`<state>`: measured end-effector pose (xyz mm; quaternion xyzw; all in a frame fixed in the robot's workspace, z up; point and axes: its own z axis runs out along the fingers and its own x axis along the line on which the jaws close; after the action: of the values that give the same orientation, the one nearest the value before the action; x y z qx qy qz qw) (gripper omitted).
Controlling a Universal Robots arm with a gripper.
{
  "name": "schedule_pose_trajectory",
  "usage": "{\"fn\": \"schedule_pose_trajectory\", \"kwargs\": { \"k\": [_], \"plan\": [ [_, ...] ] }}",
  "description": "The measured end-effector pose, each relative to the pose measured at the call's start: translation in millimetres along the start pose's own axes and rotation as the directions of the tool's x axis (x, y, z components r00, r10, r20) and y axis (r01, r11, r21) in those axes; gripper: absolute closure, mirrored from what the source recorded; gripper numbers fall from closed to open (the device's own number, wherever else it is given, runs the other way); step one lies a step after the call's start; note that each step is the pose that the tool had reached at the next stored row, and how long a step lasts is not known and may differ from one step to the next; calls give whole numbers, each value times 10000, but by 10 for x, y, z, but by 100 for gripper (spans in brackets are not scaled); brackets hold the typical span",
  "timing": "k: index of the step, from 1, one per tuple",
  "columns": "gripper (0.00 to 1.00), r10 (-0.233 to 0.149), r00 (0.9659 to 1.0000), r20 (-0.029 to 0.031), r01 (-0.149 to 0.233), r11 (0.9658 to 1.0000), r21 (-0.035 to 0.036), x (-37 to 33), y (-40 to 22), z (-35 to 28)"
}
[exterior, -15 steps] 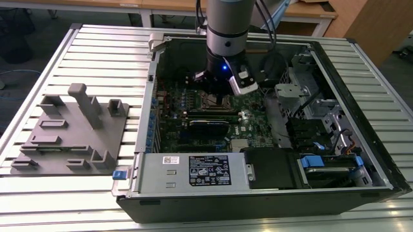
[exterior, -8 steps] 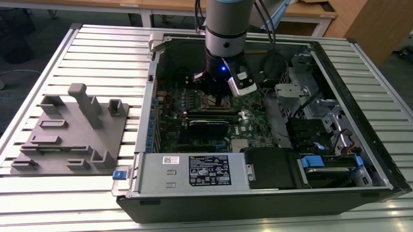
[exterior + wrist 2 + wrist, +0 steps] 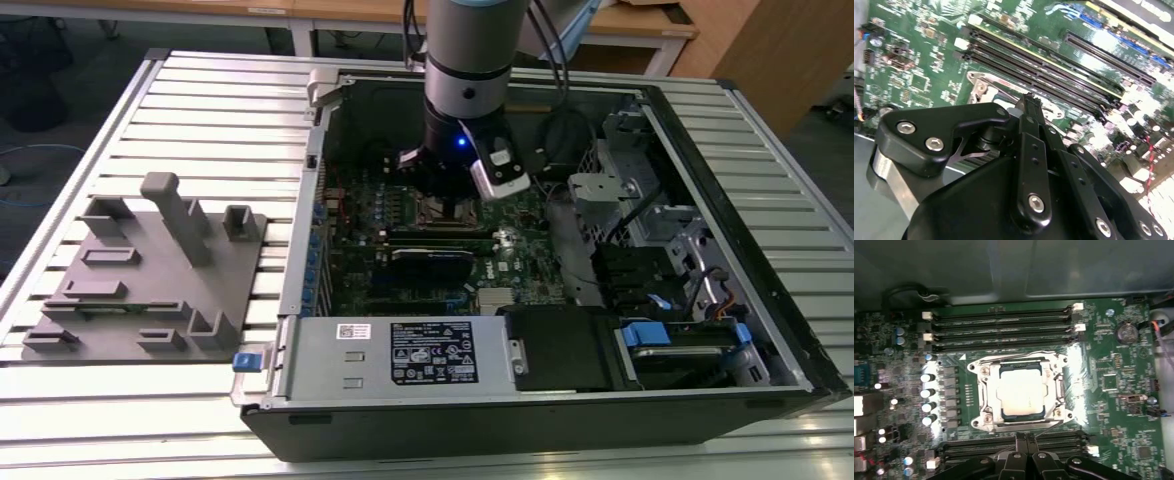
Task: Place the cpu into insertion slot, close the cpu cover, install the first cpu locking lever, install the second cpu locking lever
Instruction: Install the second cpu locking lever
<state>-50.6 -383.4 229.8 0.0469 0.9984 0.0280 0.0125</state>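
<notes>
**Chip in its socket, cover down**

The gripper (image 3: 1021,437) hangs just over the green board, its two fingers pressed together and holding nothing. Just past its tips sits the cpu (image 3: 1020,394), flat inside the insertion slot (image 3: 985,416). The cpu cover (image 3: 1060,388) seems to lie shut around it. Farther off run the long black memory slots (image 3: 1001,327).

A lab: slatted metal workbench (image 3: 160,110), opened computer case (image 3: 747,330).
</notes>
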Motion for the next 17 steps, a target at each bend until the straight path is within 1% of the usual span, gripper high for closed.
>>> {"fn": "schedule_pose_trajectory", "kwargs": {
  "k": [1, 7, 11, 14, 17],
  "plan": [
    [89, 1, 10000, -25, -1, 10000, 4, 0, 0, -1],
    [89, 2, 10000, -37, -2, 10000, 4, 2, -1, 1],
    [89, 2, 10000, -35, -2, 10000, 2, 46, -12, 4],
    [89, 2, 10000, -36, -2, 10000, 4, 77, -19, 19],
    [89, 1, 10000, -35, -1, 10000, 3, 89, -24, 39]
  ]
}}
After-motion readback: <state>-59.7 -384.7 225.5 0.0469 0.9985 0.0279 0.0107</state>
